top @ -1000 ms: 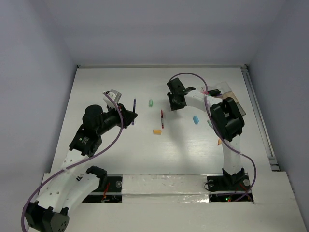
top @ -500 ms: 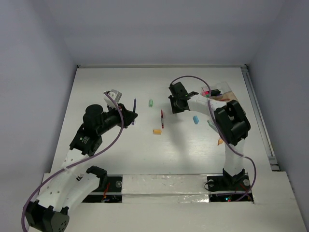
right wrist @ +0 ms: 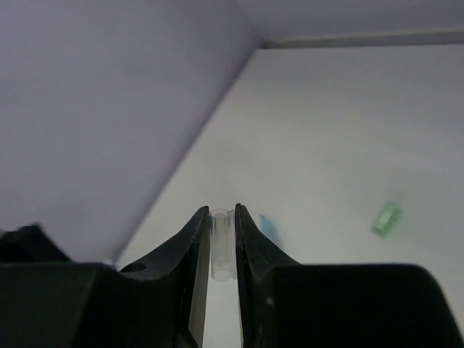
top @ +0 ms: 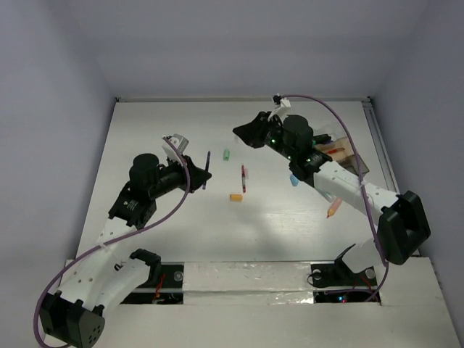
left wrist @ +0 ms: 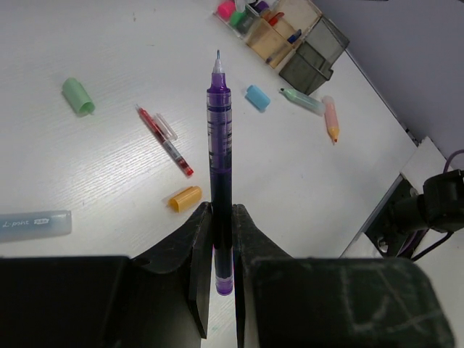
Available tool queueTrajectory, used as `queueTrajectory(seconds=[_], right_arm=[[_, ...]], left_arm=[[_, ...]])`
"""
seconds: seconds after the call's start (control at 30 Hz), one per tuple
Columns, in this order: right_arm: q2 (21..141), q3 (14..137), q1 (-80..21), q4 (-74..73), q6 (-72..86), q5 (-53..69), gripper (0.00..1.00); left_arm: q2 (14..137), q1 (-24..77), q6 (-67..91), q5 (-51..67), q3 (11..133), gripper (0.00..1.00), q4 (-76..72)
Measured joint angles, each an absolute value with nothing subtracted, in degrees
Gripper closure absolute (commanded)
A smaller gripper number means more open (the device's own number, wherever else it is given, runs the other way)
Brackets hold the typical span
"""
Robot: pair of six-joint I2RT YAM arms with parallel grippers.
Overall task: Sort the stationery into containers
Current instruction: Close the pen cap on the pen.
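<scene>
"While I hold both arms where they are, what do you read on my left side?" I ask.

"Your left pincer (left wrist: 221, 217) is clamped on the purple pen (left wrist: 220, 145), low on the barrel near its blunt end. The tip points away, and nearly the whole length sticks out past the fingers."

"That's my worry. I judge the pen light and stiff, but the barrel looks smooth and round. Held this far from its middle, it could pivot or slip when I swing it, and a hold nearer mid-barrel would be steadier. And the right?"

"The right pincer (right wrist: 222, 217) is closed on a small clear tube (right wrist: 221, 246), perhaps a cap. I can't tell more. From above, it hangs over the far middle of the worktop (top: 275, 232)."

"Where's the box?"

"The box (left wrist: 319, 61) sits at the far right, well apart from your pen, with a few things already in its compartments. Loose on the worktop are a red pen (left wrist: 165, 140), an orange pen cap, a green one (left wrist: 77, 96) and a blue one (left wrist: 257, 97)."

"Then I'd carry the pen across slowly and lay it lengthwise in a long compartment. It's thin plastic, so I'd not squeeze harder."
</scene>
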State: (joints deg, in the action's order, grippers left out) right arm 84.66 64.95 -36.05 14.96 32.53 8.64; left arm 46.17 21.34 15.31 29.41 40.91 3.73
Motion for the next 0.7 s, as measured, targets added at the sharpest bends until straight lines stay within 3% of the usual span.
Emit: queueTrajectory(seconds=[0.27,0.7], right_arm=[[87.31,64.51,-42.24,33.36,42.44,10.22,1.0],[89.84,64.75,-44.73,38.13,44.86,10.57,1.0]], left_arm=[[46.17,21.34,15.55,31.05,40.91,1.0,3.03],[46.17,21.34,15.57,31.27,40.91,1.0,2.35]])
